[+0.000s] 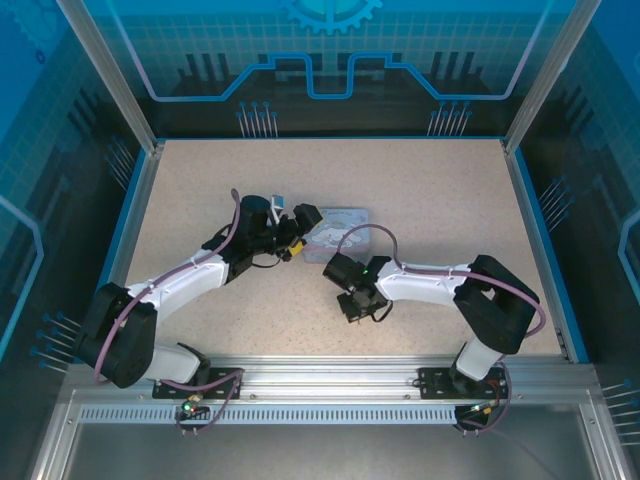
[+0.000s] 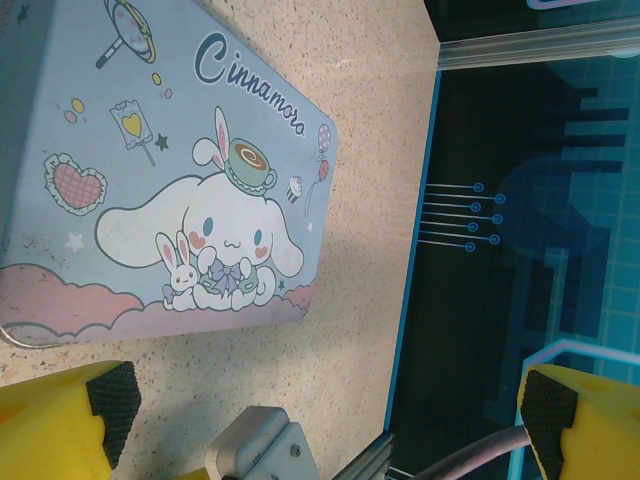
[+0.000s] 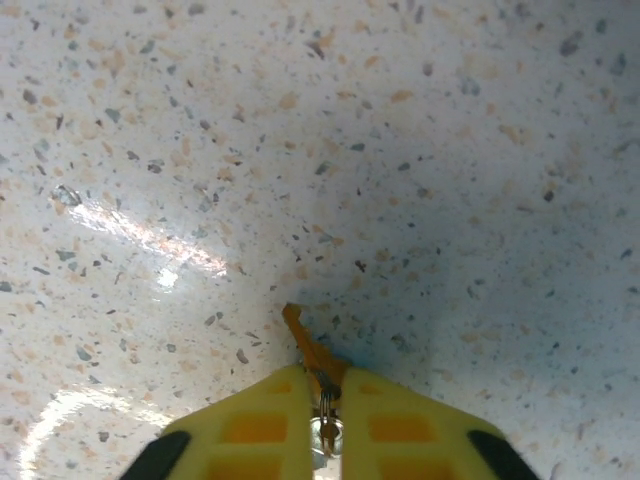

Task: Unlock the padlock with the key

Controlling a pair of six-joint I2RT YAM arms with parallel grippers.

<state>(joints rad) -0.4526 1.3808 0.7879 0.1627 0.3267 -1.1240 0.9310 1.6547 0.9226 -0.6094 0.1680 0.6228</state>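
R gripper (image 3: 318,378), near-centre of the table (image 1: 190,190), sits low over bare top. Fingers pressed together, pinching the key (image 3: 303,342); its blade pokes out past the tips, touching the surface or just off it, can't tell. Grip looks shallow & a bit skewed, so lift slowly & check the key sits straight btwn pads. Farther & left, L gripper (image 2: 325,400) is spread wide, holding nothing, just beside the tin (image 2: 180,150). Padlock too small to place w/ certainty; locate it first.
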